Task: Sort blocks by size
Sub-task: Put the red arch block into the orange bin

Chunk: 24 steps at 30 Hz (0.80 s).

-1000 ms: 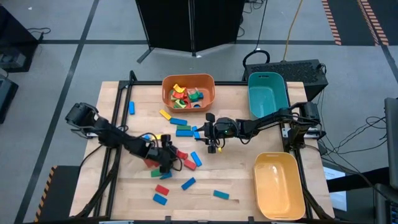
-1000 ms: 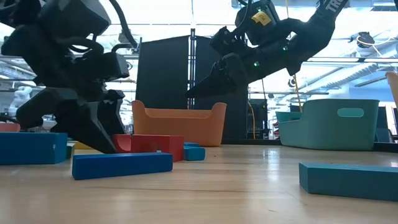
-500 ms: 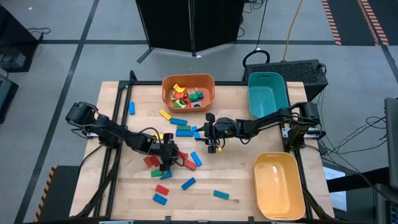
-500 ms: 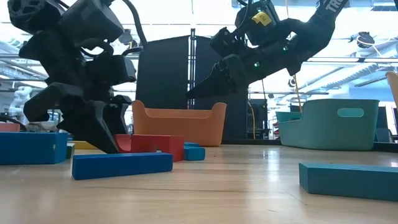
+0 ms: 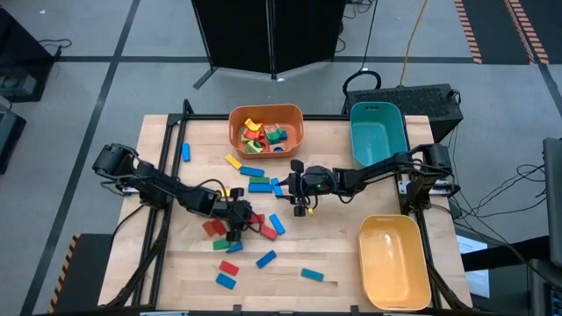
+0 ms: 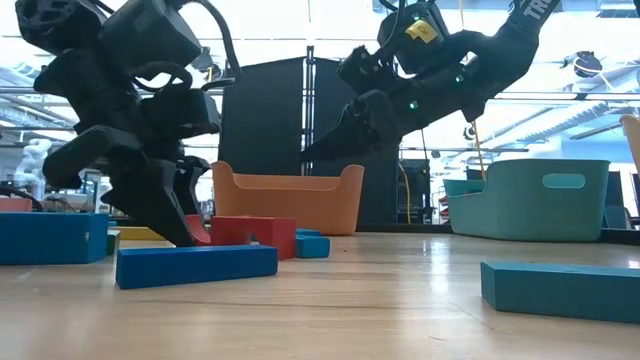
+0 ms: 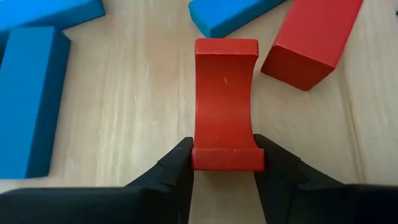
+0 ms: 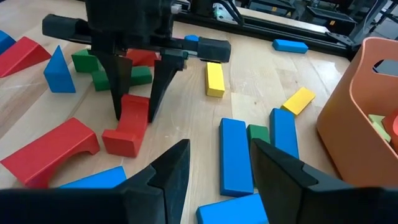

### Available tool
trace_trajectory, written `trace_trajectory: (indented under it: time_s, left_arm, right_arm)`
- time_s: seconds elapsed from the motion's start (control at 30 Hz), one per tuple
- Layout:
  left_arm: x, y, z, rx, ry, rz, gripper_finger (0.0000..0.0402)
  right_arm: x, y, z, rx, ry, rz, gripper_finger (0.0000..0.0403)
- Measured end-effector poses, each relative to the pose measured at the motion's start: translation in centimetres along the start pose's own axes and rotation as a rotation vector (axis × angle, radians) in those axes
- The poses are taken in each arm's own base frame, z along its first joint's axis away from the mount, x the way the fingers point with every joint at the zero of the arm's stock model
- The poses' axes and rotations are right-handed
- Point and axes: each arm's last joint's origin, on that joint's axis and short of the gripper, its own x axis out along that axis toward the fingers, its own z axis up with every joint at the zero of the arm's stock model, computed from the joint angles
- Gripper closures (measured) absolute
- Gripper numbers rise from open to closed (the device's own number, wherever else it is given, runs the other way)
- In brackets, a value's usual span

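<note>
Red block [image 7: 226, 106] — pinched between left gripper [image 7: 224, 163] fingers [image 7: 177, 171].

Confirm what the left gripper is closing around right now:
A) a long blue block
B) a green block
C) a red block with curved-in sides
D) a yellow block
C: in the left wrist view the left gripper has a finger against each side of the red block with curved-in sides, which lies on the table; the blue blocks lie apart from it.
</note>
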Motion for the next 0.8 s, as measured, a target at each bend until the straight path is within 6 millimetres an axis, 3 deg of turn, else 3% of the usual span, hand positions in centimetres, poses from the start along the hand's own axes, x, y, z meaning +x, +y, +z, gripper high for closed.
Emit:
trace_trajectory:
  time_s: [0.13,0.37,0.57,0.8]
  left_arm:
    - [-0.7,0.1,0.5,-0.014,-0.020,0.014,0.0273]
    - [-3.5,1.6,2.1,-0.063,-0.113,0.120,0.0273]
    - [-6.0,4.5,3.0,-0.164,-0.214,0.258,0.0273]
    - [-7.1,8.7,3.8,-0.302,-0.254,0.379,0.0273]
  right_arm:
    - [0.0,0.0,0.0,0.000,0.004,0.000,0.0245]
    - [0.0,0.0,-0.2,0.000,0.021,0.003,0.0245]
    - [0.0,0.0,-0.3,0.000,0.026,0.003,0.0245]
    - [0.0,0.0,-0.3,0.000,0.025,0.003,0.0245]
